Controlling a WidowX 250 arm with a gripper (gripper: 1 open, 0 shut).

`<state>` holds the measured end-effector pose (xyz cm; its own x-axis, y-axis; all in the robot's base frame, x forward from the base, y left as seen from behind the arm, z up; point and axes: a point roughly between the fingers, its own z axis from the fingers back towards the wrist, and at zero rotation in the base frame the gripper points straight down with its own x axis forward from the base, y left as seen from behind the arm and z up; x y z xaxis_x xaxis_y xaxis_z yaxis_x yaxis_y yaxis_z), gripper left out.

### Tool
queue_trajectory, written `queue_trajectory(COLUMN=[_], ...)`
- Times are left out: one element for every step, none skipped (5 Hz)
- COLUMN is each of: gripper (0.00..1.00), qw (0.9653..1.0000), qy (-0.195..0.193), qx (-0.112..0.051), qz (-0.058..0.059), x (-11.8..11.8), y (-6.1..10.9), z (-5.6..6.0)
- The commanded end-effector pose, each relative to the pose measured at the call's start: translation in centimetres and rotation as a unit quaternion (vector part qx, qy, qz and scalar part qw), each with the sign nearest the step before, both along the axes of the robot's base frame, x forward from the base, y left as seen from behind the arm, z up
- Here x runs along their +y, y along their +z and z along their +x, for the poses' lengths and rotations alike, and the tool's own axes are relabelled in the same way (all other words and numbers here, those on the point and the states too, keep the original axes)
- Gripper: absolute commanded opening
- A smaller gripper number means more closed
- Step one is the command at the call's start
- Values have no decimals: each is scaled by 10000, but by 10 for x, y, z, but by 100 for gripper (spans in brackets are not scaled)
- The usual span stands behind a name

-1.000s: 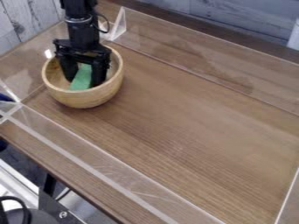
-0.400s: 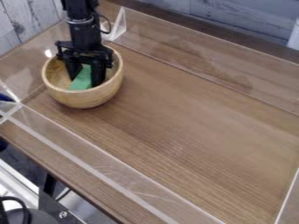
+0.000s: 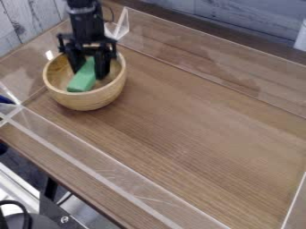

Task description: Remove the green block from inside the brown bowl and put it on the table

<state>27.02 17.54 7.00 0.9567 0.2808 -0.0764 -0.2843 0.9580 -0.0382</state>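
Note:
The brown bowl (image 3: 54,92) stands near the far left corner of the table (image 3: 180,125). The green block (image 3: 80,81) is inside it, leaning with its upper end raised between the fingers. My black gripper (image 3: 89,64) hangs straight down over the bowl's far half, shut on the block's upper end. The block's lower end is still within the bowl's rim. The fingers hide the top of the block.
Clear plastic walls (image 3: 180,55) run along the table's edges, one close behind the bowl. The wood-grain surface stretches to the right and front of the bowl. A white wall lies behind the arm.
The gripper has closed on the green block and risen a little. The block now shows more of its length and leans up out of the bowl's bottom.

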Motion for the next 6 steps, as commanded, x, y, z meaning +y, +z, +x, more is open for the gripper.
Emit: queue_trajectory(gripper=[0, 0, 0, 0, 0, 0], qw=[9979, 9961, 9944, 9895, 9850, 9815], qy=[-104, -344, -625, -1195, -1539, -1758], qx=[-619, -815, -837, -748, -695, -666], qz=[157, -4, -160, -310, -367, -371], x=[-5, -33, -66, -113, -159, -201], y=[54, 80, 89, 89, 80, 64], z=[12, 18, 22, 32, 29, 23])
